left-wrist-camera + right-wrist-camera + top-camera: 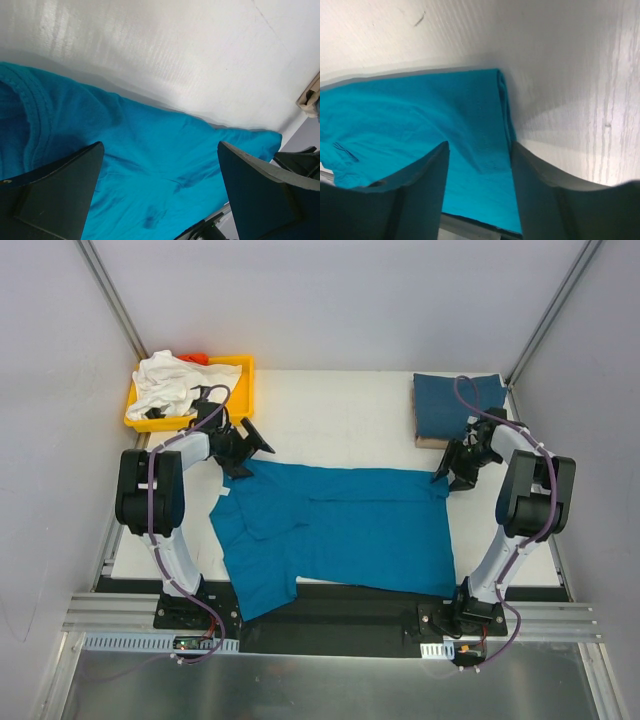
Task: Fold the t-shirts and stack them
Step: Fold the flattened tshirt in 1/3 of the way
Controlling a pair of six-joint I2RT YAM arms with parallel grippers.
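Observation:
A teal-blue t-shirt (pixel 340 525) lies spread across the white table (pixel 340 420), one sleeve folded inward and its lower left part hanging over the near edge. My left gripper (pixel 240 452) hovers wide open over the collar corner (pixel 30 100), with nothing between its fingers. My right gripper (pixel 446 480) sits at the shirt's far right corner. Its fingers (pixel 420 190) straddle the cloth's hemmed edge (pixel 502 110), partly narrowed with a raised fold between them. A darker blue t-shirt (pixel 458 405) lies folded at the back right. A crumpled white t-shirt (pixel 170 385) rests in the yellow tray.
The yellow tray (pixel 243 390) stands at the back left, close behind my left arm, with something orange (pixel 197 358) in it. A tan board edge (pixel 430 441) shows under the folded dark shirt. Grey walls enclose the table on three sides.

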